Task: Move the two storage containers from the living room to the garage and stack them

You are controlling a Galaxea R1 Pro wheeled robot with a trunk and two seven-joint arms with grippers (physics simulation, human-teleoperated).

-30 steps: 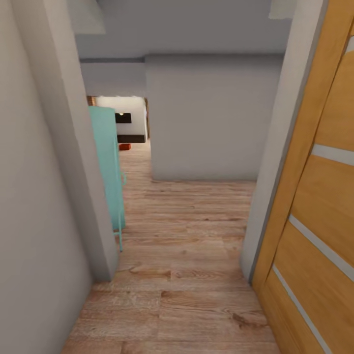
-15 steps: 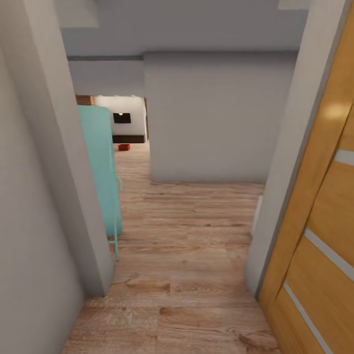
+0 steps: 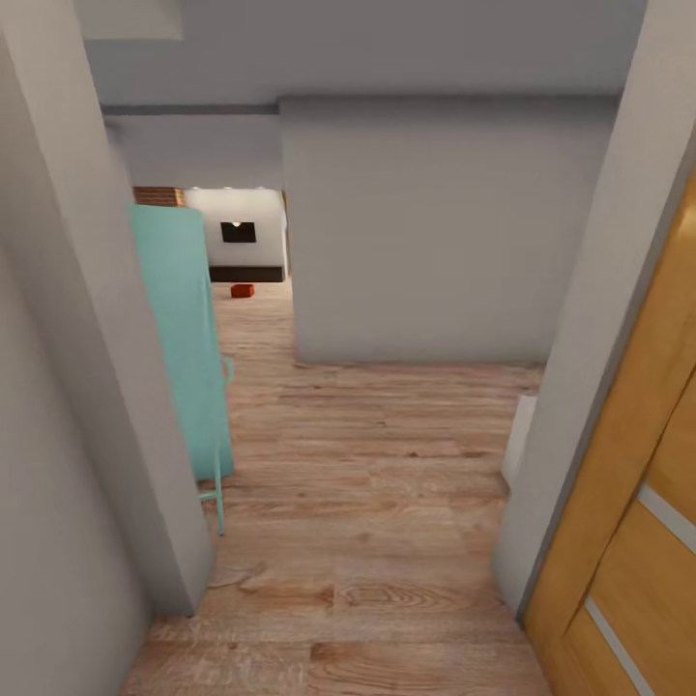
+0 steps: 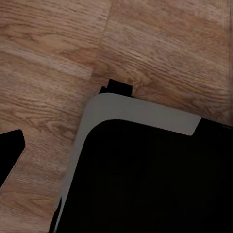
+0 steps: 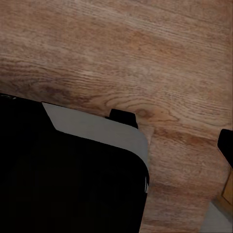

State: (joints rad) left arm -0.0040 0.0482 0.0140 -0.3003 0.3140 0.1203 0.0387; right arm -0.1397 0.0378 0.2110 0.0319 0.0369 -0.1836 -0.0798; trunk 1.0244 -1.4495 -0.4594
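Note:
One orange-red storage container [image 3: 242, 290] shows tiny and far off, on the light wood-plank floor at the end of the hallway. It sits before a low dark bench [image 3: 246, 274] and a white wall of the living room, with a strip of red brick [image 3: 158, 196] to its left. The second container is out of view. Both wrist views look down at plank floor and my black, grey-edged base [image 4: 141, 116] [image 5: 92, 128]. A dark tip [image 4: 9, 155] sits at the left wrist view's edge, and another dark tip [image 5: 226, 144] at the right wrist view's edge. Whether either gripper is open or shut cannot be told.
I stand in a narrow doorway between a pale wall edge [image 3: 106, 387] on the left and a wooden door [image 3: 638, 503] with its grey frame on the right. A teal piece of furniture [image 3: 184, 348] stands just past the left wall. A grey wall block [image 3: 425, 232] faces me, with the hallway running left of it.
The whole view has advanced a little into the doorway. The wall edge, the teal furniture and the wooden door have slid outward toward the picture's sides.

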